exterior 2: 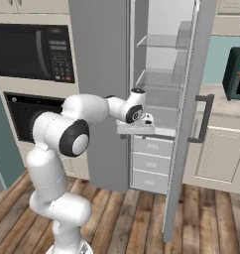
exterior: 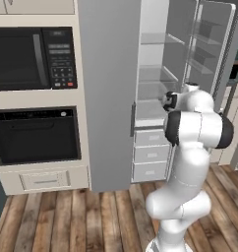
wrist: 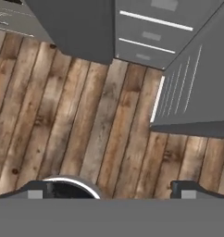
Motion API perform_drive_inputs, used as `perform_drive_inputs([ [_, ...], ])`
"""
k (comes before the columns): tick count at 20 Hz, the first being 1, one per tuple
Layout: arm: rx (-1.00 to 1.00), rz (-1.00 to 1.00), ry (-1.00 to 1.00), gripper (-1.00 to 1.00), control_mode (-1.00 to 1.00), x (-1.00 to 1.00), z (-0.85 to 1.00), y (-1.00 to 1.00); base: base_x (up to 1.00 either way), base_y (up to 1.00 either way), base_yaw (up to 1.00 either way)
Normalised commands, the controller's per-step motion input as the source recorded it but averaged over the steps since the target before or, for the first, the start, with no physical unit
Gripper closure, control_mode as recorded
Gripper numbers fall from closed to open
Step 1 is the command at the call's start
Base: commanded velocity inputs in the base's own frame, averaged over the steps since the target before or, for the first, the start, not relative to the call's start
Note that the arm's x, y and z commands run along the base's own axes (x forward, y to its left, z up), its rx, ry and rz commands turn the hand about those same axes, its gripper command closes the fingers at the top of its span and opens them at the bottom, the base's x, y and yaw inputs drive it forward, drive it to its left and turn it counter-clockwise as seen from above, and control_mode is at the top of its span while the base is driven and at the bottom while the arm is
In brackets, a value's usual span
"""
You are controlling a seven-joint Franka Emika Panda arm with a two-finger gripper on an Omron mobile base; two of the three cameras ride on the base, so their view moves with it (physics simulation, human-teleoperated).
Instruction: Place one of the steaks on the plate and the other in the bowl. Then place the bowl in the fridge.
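The fridge (exterior: pixel 111 93) stands right of a wall column holding a microwave (exterior: pixel 32 58) above a built-in oven (exterior: pixel 36 135), with a drawer (exterior: pixel 44 180) under the oven. Its right door (exterior 2: pixel 189 124) swings wide open, showing shelves (exterior 2: pixel 159 79) stacked above three drawers (exterior 2: pixel 149 163). The arm (exterior 2: pixel 67 134) rises from the wooden floor (wrist: pixel 63 115) in front of the fridge, its hand over the floor short of the open compartment's shelves. A counter (exterior 2: pixel 218 101) with a toaster oven (exterior 2: pixel 236 73) lies beyond the open door

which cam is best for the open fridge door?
Right base view: the fridge door stands edge-on, with its handle plain. Left base view shows its inner racks behind the arm. Hand view catches its lower edge above the floor.
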Motion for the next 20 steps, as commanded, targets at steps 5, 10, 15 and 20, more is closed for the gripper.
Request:
perform_drive_inputs([
  [5, -0.18, -0.31, 0.0, -1.0, -1.0, -0.58, 0.13, 0.83, 0.0, 0.0, 0.0],
  [10, -0.06, -0.44, -0.04, -1.0, -1.0, -0.92, 0.29, 0.49, 0.0, 0.0, 0.0],
  [15, 0.05, -0.23, 0.13, -1.0, -1.0, -0.74, 0.28, 0.19, 0.0, 0.0, 0.0],
  [20, 0.03, -0.05, 0.11, -1.0, -1.0, -0.26, 0.07, -0.06, 0.0, 0.0, 0.0],
])
